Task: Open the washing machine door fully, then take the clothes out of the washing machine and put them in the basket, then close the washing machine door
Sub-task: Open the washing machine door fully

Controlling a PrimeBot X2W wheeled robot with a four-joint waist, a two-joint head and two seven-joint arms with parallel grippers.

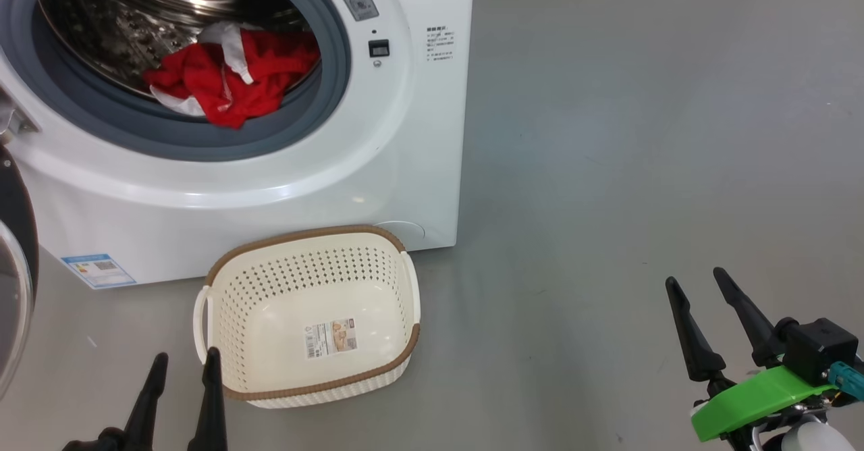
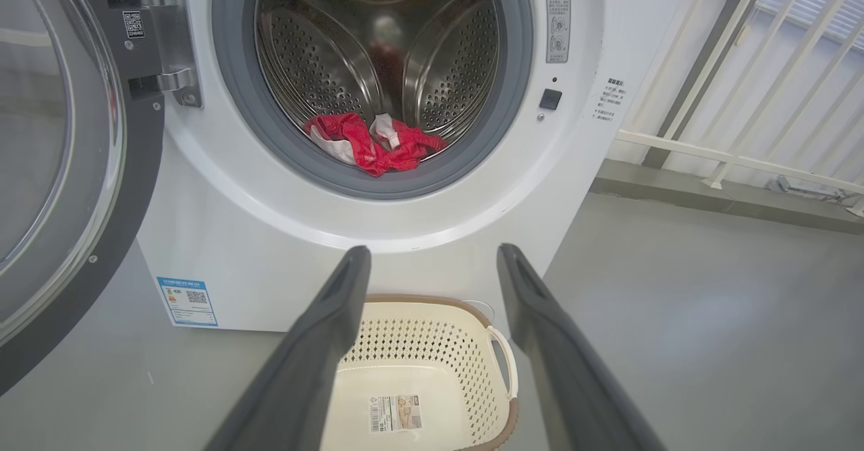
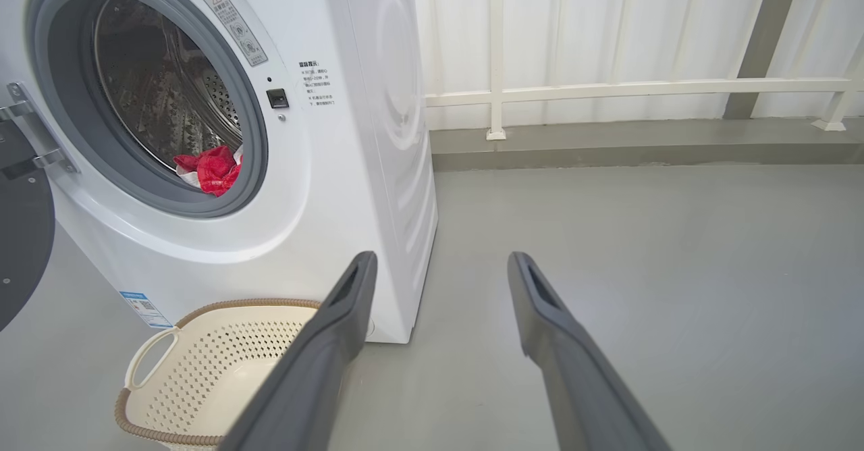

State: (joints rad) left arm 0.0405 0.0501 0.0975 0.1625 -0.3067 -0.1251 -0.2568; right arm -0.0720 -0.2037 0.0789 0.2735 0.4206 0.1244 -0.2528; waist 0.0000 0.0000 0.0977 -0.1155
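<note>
Looking from the side: the washing machine door is swung wide open to the left, so step 1 looks done. The clothes are inside the washing machine, a red & white bundle at the front bottom of the steel drum, w/ one red bit hanging over the grey rubber ring. The basket sits on the floor right in front of the machine, w/ just a sticker in it.

Left gripper is up in the air, back from the basket, fingers spread apart, holding nothing. Right gripper is well off to the right over bare floor, fingers apart too, nothing in it.

The clothes are prob soft, floppy & light. They won't break, but they will droop & can snag on the rubber ring, or slip out if only a thin edge is pinched. Best spot imo: the fat bunched-up red part in the middle of the pile, not the loose white flap. Pinch deep, lift up over the ring, then let go right over the basket. Could be more than 1 piece; can't tell from here.
</note>
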